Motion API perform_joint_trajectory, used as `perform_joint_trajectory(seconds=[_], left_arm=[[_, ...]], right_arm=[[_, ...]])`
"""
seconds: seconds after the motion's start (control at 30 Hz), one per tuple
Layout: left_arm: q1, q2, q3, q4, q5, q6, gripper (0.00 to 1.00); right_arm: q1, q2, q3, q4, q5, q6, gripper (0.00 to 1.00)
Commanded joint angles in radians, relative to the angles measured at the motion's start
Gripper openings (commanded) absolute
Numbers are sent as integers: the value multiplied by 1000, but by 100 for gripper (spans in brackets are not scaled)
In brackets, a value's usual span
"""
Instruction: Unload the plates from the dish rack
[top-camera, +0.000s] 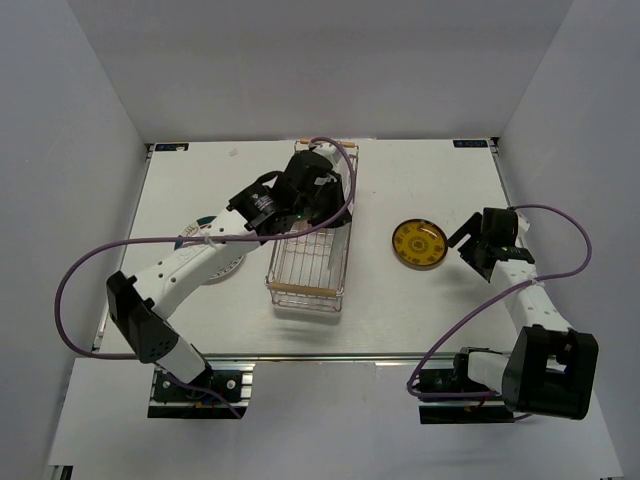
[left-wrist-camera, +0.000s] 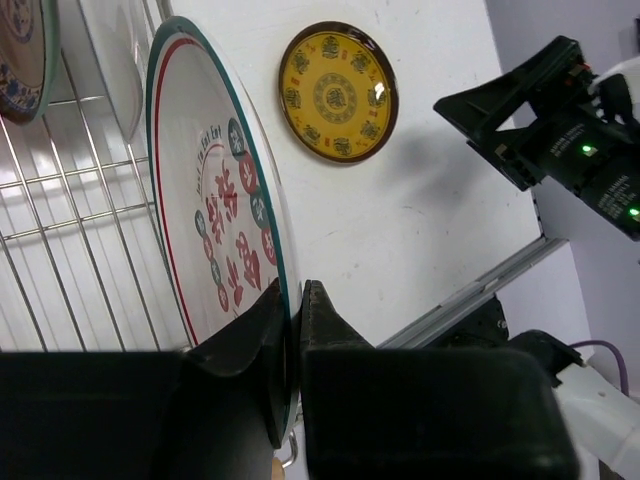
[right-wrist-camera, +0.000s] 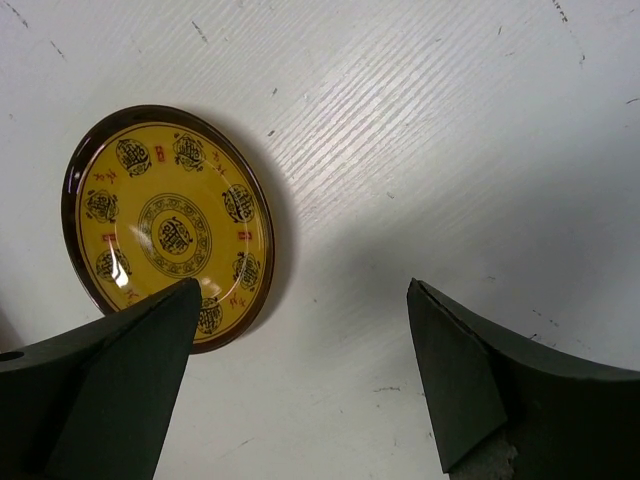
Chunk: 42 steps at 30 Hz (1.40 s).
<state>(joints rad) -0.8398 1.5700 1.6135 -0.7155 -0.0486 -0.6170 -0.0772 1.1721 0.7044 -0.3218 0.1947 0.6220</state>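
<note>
- Left hand (left-wrist-camera: 297, 300) is pinched shut on the rim of the white plate (left-wrist-camera: 215, 210). The plate stands on edge in the rack (left-wrist-camera: 80, 240), along its right side in the top view.
- Step, as I read it: lift that plate out. Pull along the plate's own plane until the rim clears the wires, then swing over to the desk (right-wrist-camera: 450, 120). Tilting early would likely snag a wire or knock the patterned plate (left-wrist-camera: 18, 50) standing near it.
- The grip is on a thin edge only and the glaze looks slick, so go slow with no jerks.
- Right hand (right-wrist-camera: 300, 300) is spread wide and holds nothing. It hovers just beside the yellow plate (right-wrist-camera: 165, 225), which lies flat on the desk right of the rack.
- White plate: shallow glossy disc, teal and red rim lines, coloured marks on the face.
- Yellow plate: dark brown rim, dark medallions, shiny.
- Rack: thin chrome wire grid, wooden bar at the near end.
</note>
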Motion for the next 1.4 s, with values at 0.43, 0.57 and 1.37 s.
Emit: perform_joint_trajectory(seconds=[0.43, 0.57, 1.37], left_arm=[[5, -90, 301, 5, 230, 128, 10], [15, -102, 344, -19, 78, 166, 9], [379, 77, -119, -45, -840, 117, 8]], right_arm=[[-3, 21, 21, -17, -8, 7, 89], [-3, 14, 20, -17, -9, 1, 89], [-3, 69, 33, -8, -40, -41, 89]])
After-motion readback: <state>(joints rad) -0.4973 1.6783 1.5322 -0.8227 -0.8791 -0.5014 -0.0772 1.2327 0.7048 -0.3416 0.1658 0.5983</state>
